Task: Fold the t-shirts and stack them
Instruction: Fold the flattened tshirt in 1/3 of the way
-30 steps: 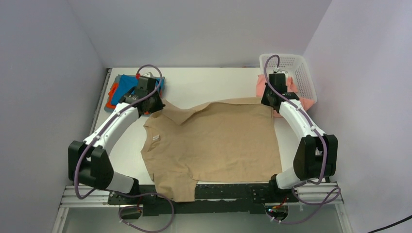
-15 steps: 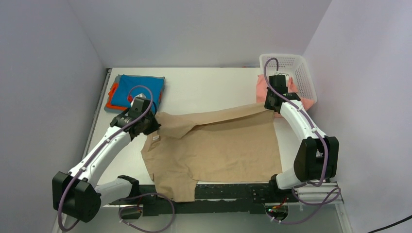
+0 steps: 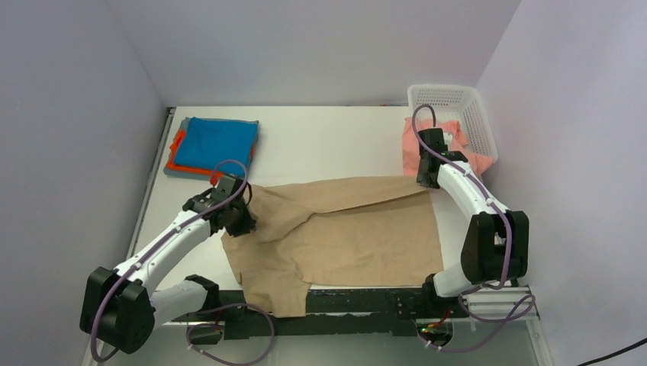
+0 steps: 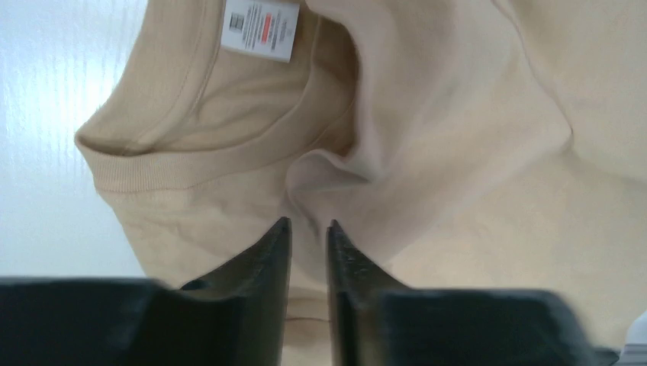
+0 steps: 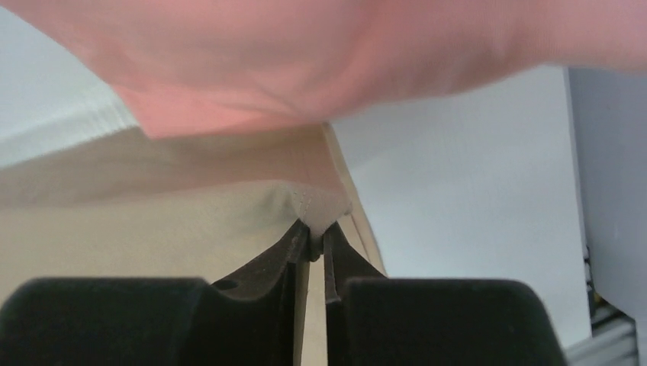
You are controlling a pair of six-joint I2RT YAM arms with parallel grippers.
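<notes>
Tees, 5 seen: tan (image 3: 358,229), blue (image 3: 221,141), orange (image 3: 177,146), grey, pink (image 3: 412,145). Tan far edge pulled nearer; left gripper (image 4: 307,223) ajar, right gripper (image 5: 315,229) seemingly pinching tan corner.

The white table (image 3: 320,145) carries a spread tan t-shirt (image 3: 358,229), a folded stack (image 3: 220,142) far left, a basket (image 3: 458,97) far right.

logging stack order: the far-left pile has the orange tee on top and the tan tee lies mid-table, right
No: the blue tee is on top; the orange tee only peeks out beneath it, as the top external view shows. The tan tee does lie mid-table.
</notes>
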